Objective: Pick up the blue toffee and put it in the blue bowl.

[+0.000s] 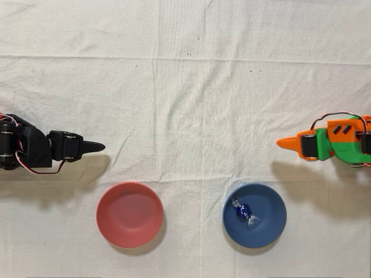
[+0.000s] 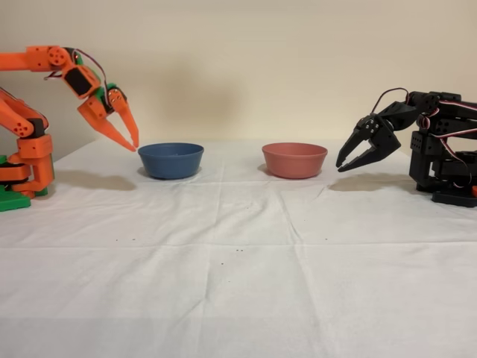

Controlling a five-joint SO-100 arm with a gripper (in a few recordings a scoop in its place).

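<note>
Your blue toffee (image 1: 243,212) already lies inside the blue bowl (image 1: 272,229), a little left of its middle in the overhead view; from the side the bowl's wall (image 2: 171,160) hides it completely. Your orange gripper (image 2: 134,144) hangs in the air just left of the bowl in the side view, fingers nearly together and holding nothing. Overhead, the arm is cut off at the right edge. The red bowl (image 1: 129,214) sits well apart, near the idle black arm (image 1: 35,149).
</note>
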